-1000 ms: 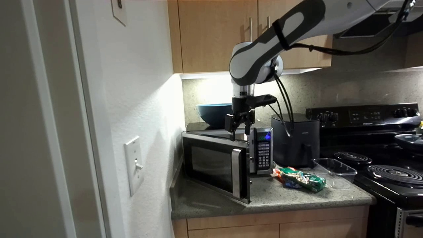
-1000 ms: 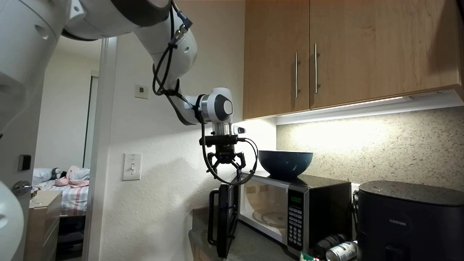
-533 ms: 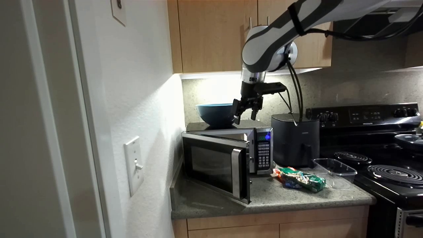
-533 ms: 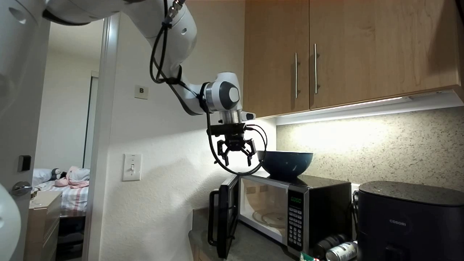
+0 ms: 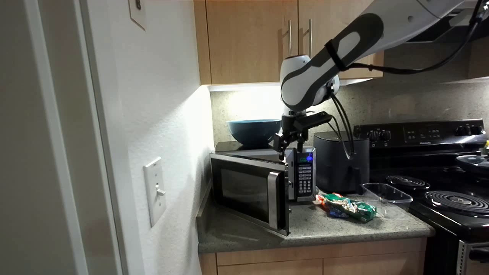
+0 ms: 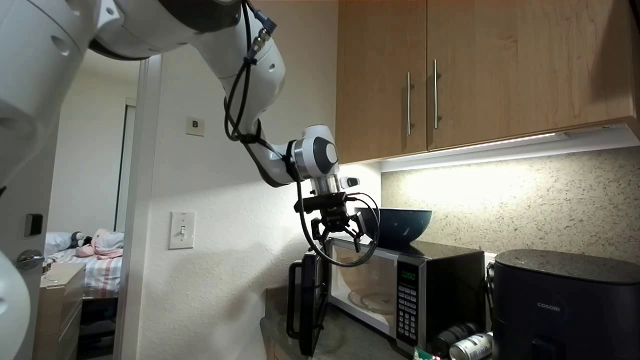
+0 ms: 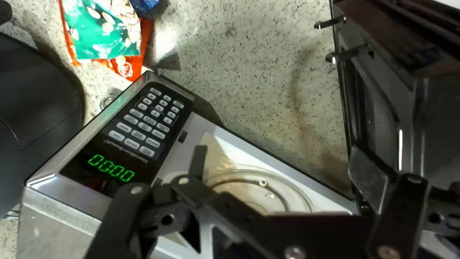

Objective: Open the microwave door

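Microwave door [image 5: 244,191] stands ajar from the microwave [image 6: 407,295], free upper corner just below the claw [image 5: 291,152], its jaws spread, contact unclear.

Exterior views farther back, sharing the microwave [image 6: 411,296]; wrist view close, looking down

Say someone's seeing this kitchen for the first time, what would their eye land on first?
Probably the robot arm hanging over the counter, its open gripper near the top front of the microwave. Next, the microwave door, which stands open at an angle. After that, the green 00:00 display glowing on the control panel in the wrist view, and the blue bowl on top of the microwave.
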You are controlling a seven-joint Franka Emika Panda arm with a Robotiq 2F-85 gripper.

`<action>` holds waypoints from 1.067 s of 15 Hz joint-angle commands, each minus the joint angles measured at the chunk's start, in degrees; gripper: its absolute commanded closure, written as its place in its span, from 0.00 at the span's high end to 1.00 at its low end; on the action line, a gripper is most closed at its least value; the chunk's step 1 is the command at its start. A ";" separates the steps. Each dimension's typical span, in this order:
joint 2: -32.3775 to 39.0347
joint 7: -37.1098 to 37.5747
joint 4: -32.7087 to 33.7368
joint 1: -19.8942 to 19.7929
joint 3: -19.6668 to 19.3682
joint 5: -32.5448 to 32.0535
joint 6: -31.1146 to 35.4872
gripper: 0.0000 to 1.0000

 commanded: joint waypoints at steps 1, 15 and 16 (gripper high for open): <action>2.74 1.00 1.83 0.90 0.05 -1.46 -2.28 1.00; -2.42 -12.34 -1.20 2.72 7.21 5.10 -11.16 1.00; -2.63 -12.27 -1.28 2.79 7.20 4.97 -11.45 1.00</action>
